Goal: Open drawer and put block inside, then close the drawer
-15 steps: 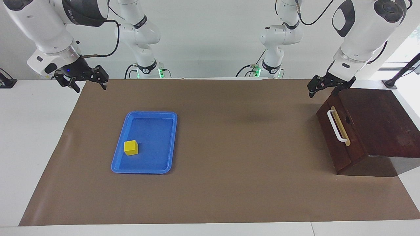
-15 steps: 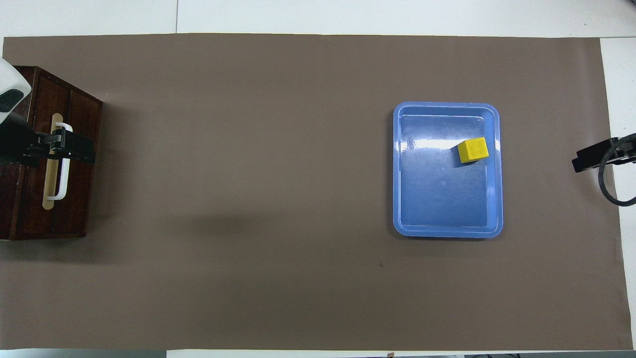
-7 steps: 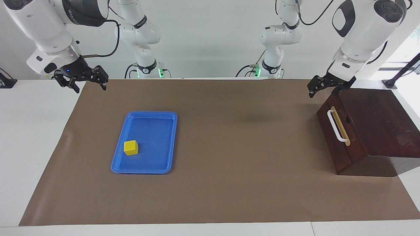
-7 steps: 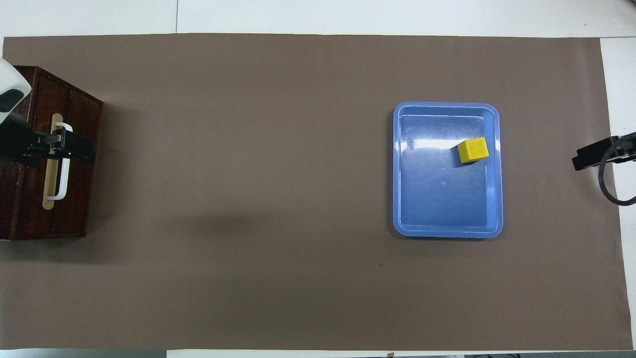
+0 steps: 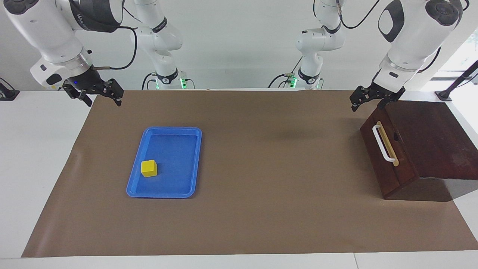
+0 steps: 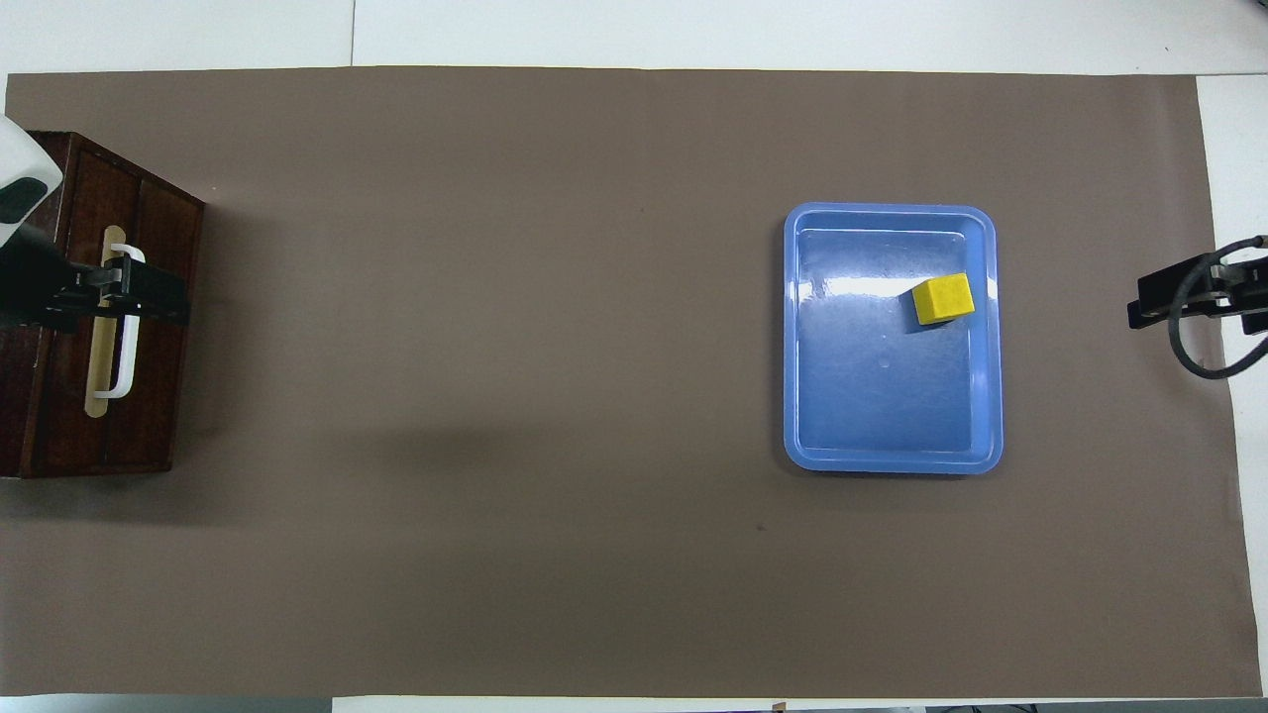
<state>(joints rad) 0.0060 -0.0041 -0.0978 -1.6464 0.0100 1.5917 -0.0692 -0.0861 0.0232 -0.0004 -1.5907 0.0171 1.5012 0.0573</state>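
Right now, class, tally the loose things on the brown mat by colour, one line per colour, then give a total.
Yellow: 1, the block, lying in the tray.
Blue: 1, the tray.
Dark brown: 1, the drawer, shut, at the left arm's end of the table.
Total: 3

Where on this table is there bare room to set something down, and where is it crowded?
The widest bare patch is the brown mat between the blue tray and the drawer. The strip of mat farther from the robots than both is bare too. Inside the tray, room remains beside the yellow block. It is crowded at the drawer's handle end, where the open left pincer hangs.
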